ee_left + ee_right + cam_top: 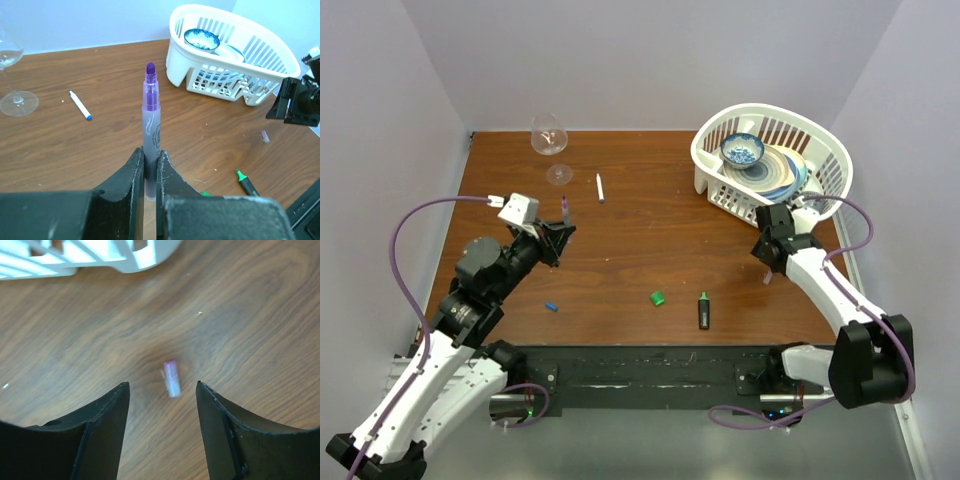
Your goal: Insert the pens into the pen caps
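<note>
Step in hand: capping the thin purple-grey plastic pen; the pen is gripped, its cap not yet picked up.
Left tool: pinched narrow on the pen's lower barrel, holding it upright with the bare purple tip up, near 9 o'clock on the brown wooden tabletop.
Right tool: jaws wide and empty, hovering over the small lilac plastic cap, which lies flat between the fingers and touches neither, near 4 o'clock.
Next move: likely lower, close across the cap, lift, and turn its mouth toward the pen tip. The cap is tiny and may roll, so the grip must be centred.
Other pens: thin white pen at 12 o'clock; thick black marker with green tip at 6 o'clock.
Other caps: green plastic cap beside the marker; blue plastic cap at 7 o'clock.
Container: the white slatted plastic basket at 2 o'clock holds a blue-patterned bowl and stacked plates; no pens or caps show inside.
Glass: the clear wine glass at 11 o'clock looks empty.
</note>
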Action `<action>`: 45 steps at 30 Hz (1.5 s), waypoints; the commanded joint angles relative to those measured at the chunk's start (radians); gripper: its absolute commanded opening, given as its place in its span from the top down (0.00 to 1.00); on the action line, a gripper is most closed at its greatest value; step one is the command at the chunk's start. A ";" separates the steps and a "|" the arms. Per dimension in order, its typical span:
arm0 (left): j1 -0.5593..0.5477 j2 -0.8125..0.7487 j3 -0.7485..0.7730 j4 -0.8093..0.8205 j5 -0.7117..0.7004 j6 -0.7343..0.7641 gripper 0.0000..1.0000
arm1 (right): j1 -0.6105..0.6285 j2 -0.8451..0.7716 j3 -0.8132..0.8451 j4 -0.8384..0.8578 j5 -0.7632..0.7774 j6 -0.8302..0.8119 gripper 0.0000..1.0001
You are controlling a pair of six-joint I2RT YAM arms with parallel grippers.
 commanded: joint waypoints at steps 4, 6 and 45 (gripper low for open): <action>-0.001 -0.010 0.001 0.014 -0.042 0.036 1.00 | -0.082 0.084 -0.033 0.119 -0.050 -0.020 0.39; -0.001 -0.014 0.001 0.010 -0.074 0.038 1.00 | -0.107 0.108 -0.048 0.160 -0.123 -0.045 0.40; -0.001 -0.049 -0.005 0.007 -0.105 0.039 1.00 | -0.119 -0.118 -0.196 0.156 -0.165 -0.029 0.39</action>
